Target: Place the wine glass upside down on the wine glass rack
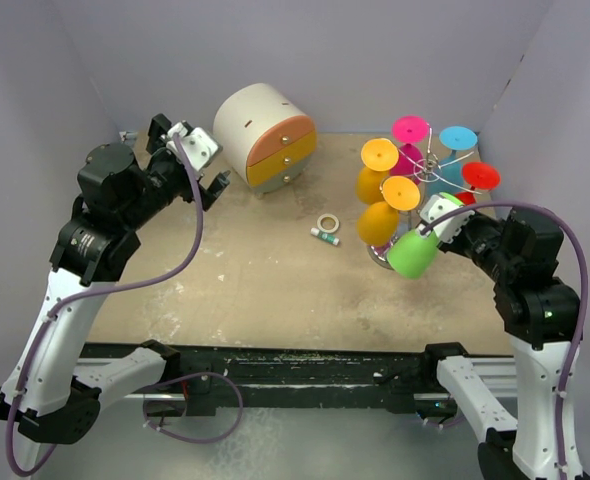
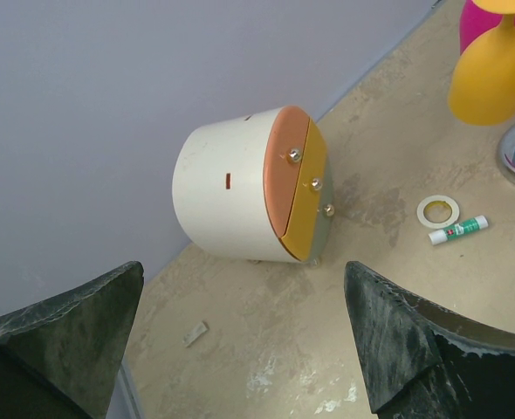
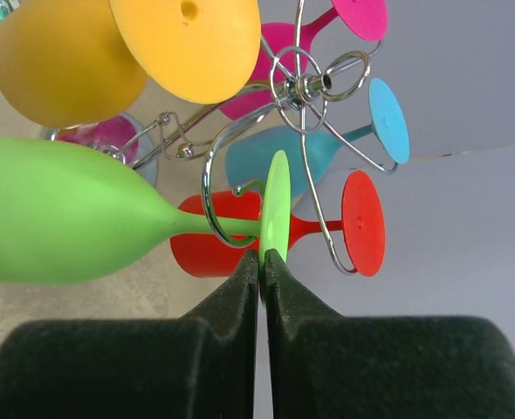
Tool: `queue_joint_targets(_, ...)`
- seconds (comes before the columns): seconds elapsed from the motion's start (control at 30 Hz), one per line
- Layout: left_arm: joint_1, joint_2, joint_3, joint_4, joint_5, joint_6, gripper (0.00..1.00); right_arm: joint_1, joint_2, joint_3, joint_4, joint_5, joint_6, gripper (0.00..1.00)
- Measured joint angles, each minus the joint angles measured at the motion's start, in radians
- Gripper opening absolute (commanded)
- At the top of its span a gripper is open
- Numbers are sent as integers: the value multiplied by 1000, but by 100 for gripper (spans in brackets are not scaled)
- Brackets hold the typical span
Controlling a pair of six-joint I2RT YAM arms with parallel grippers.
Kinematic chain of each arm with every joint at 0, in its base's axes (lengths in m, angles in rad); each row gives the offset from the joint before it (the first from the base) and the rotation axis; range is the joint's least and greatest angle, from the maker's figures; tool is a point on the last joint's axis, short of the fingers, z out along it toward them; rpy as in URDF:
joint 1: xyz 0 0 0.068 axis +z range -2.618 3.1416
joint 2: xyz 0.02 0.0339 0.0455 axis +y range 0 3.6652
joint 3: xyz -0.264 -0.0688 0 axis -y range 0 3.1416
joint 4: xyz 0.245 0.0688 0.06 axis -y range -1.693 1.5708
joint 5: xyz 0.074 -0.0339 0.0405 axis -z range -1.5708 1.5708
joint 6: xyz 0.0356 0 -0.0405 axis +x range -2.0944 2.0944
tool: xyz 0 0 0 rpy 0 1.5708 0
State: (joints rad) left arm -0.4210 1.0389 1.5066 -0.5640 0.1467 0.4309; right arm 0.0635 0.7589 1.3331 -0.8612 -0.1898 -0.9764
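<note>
Green wine glass [image 1: 412, 254] near the right edge of the surface [image 1: 255, 290], held clear of it and turned upside down, bowl down, foot up. Right jaws pressed together on the rim of the green foot, the disc pinched edge-on between the two pads [image 3: 236, 297]. Stem level with one curled arm of the wine glass rack [image 3: 308, 85]; contact between stem and wire not discernible. Rack upright by the right edge, toward the far right corner, on its shiny disc base. Five other glasses [image 1: 378, 222] hung from the scroll arms, bowl down and foot up: two yellow, one magenta, one blue, one red. Left jaws spread wide, holding nothing, raised near the far left corner and facing a round white drawer box [image 2: 231, 196]. Orange and yellow drawer fronts on the box, set at the far edge left of centre. Tape ring [image 2: 437, 210] and glue stick [image 2: 458, 230] flat on the surface, just beside each other, between the drawer box and the rack.
</note>
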Motion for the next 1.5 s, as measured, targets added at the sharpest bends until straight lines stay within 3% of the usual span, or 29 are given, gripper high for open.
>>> queue_joint_targets(0.33, 0, -8, -19, 0, 6, 7, 99, 0, 0, -12, 0, 16, 0, 23)
queue_joint_targets(0.57, 0, -10, -24, 0, 6, 9, 99, 0, 0, -12, -3, 19, -1, 49)
queue_joint_targets(0.77, 0, -10, -24, 0, 6, 9, 99, 0, -2, -12, -20, 51, -4, 79)
queue_joint_targets(0.9, 0, -10, -24, 0, 6, 11, 99, 0, -2, -13, -26, 84, -5, 91)
queue_joint_targets(1.13, 0, -10, -24, 0, 6, 13, 99, 0, -1, -13, -34, 114, -4, 100)
queue_joint_targets(1.5, 0, -10, -24, 0, 6, 19, 99, -1, 26, 80, -118, 1, 24, 100)
